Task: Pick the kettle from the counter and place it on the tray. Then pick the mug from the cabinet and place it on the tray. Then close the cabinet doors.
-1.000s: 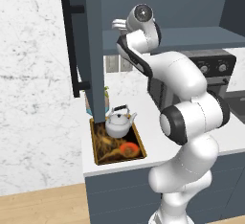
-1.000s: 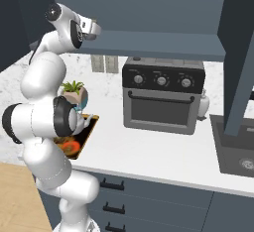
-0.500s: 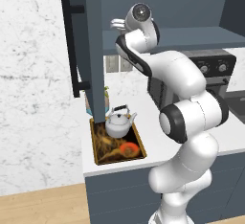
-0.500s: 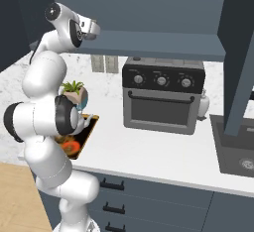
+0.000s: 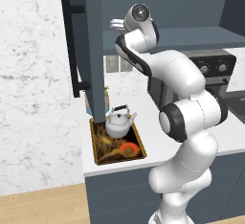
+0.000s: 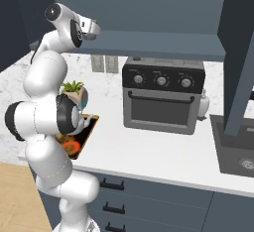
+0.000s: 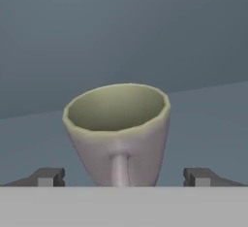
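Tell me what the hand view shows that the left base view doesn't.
Hand view alone: the mug up close, upright, handle facing the camera, standing between the open fingers with a gap on each side.

Left base view alone: the kettle sitting on the tray on the counter, an open cabinet door, and the oven.

Both share the dark blue cabinet interior.

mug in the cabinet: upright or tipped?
Upright. In the hand view the mug stands with its open mouth up, handle facing the camera, between the spread fingertips of the open hand.
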